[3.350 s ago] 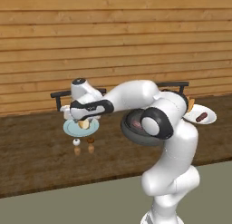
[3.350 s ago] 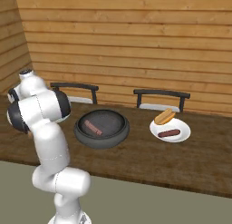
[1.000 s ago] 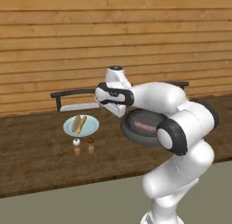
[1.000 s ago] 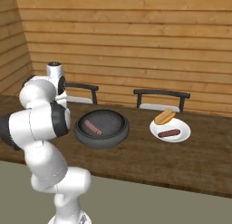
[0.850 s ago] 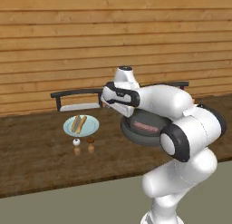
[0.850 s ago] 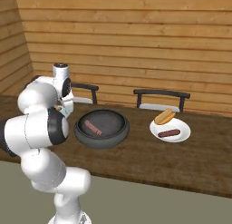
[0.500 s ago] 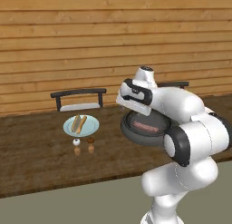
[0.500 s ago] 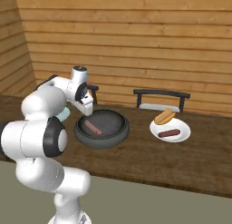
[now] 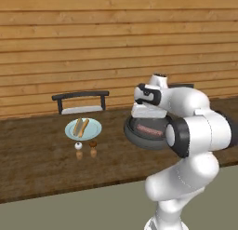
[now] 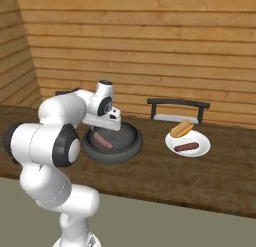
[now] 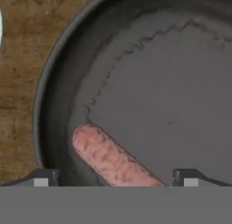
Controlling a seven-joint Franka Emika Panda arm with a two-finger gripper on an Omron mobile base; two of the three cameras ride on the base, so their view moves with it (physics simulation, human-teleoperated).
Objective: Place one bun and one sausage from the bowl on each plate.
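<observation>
The gripper point(image 11: 116, 175) hangs over the bowl point(image 10: 131, 146), fingertips spread wide with the sausage point(image 11: 111, 157) lying between them — nothing else sits in that gap. In the hand view the bowl floor is bare from 12 to 3 o'clock; the thick rim curves round from 7 to 11.

From the left base view, the blue plate point(image 9: 95, 129) lies at the bowl's 9 o'clock, bare counter point(image 9: 32, 159) between. Two small shakers point(image 9: 86, 145) stand just beside the plate at its 6 o'clock, and a dark chair back point(image 9: 80, 95) rises at its 12 — both crowd any approach there.
</observation>
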